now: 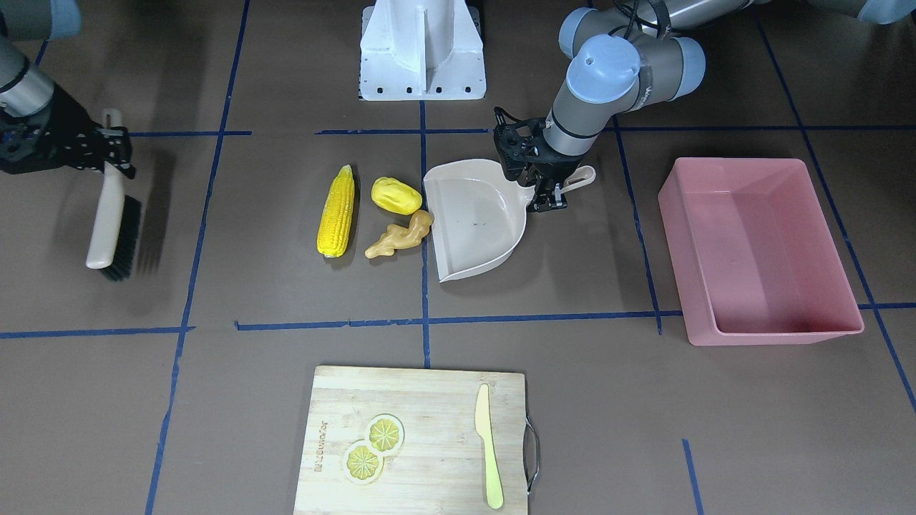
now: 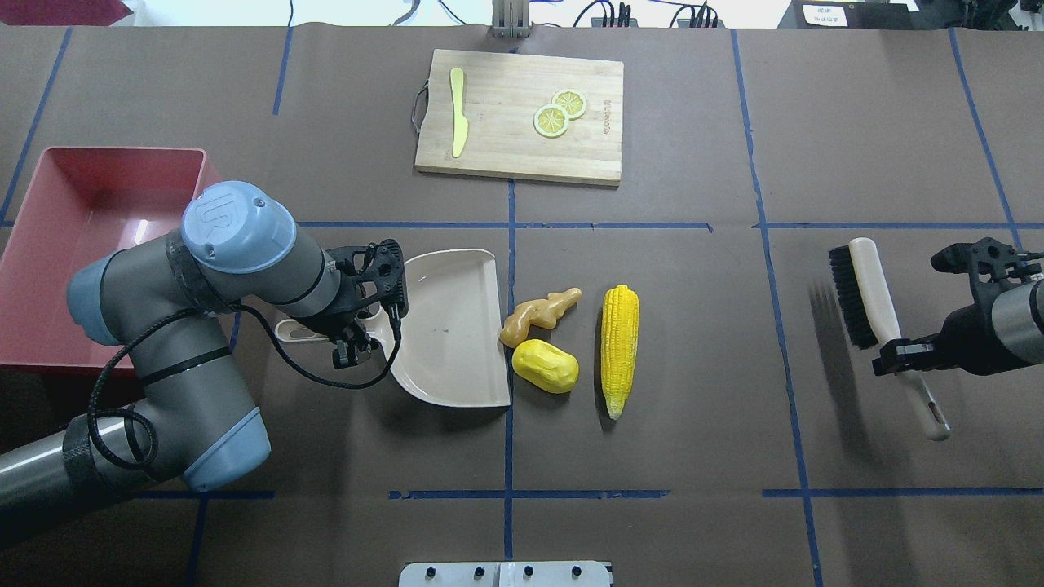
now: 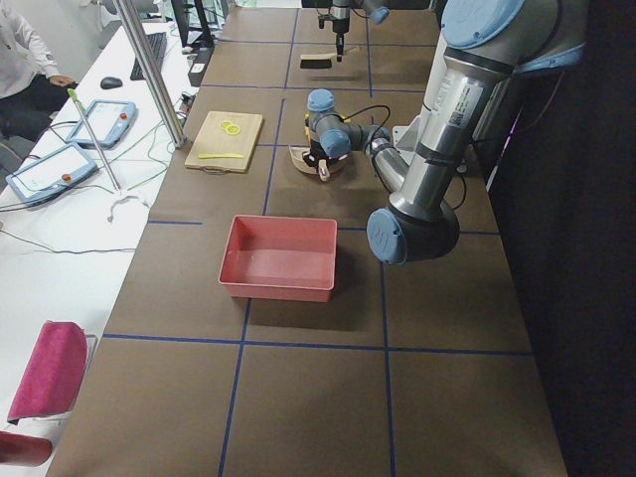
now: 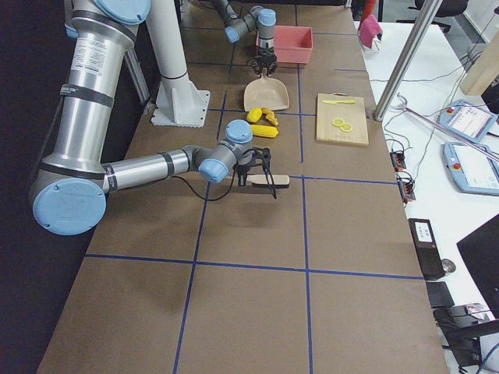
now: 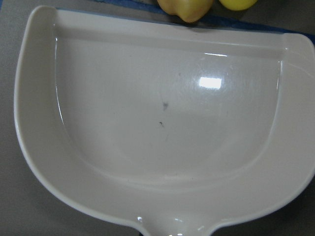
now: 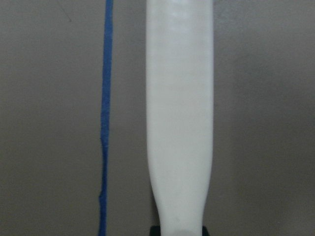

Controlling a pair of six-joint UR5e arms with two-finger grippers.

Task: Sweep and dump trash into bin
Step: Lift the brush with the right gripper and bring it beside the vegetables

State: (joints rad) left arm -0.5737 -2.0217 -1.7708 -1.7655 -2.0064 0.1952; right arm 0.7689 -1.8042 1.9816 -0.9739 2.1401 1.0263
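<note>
Overhead exterior shows the dustpan [image 2: 449, 326] flat on the worktop [image 2: 693, 424], its open lip turned to the trash. The left jaws pinch its handle [image 2: 294, 330], I judge to steady it. The ginger root [image 2: 540, 315] and the lumpy yellow vegetable [image 2: 545, 366] lie just beside that lip, and the corn cob [image 2: 620, 349] lies just beyond them. The right jaws pinch the brush [image 2: 864, 306] well apart from the dustpan, past the trash, bristles facing the dustpan and placed to sweep inward. The pink bin [image 2: 81, 236] sits near the dustpan's handle side, handy for dumping.
</note>
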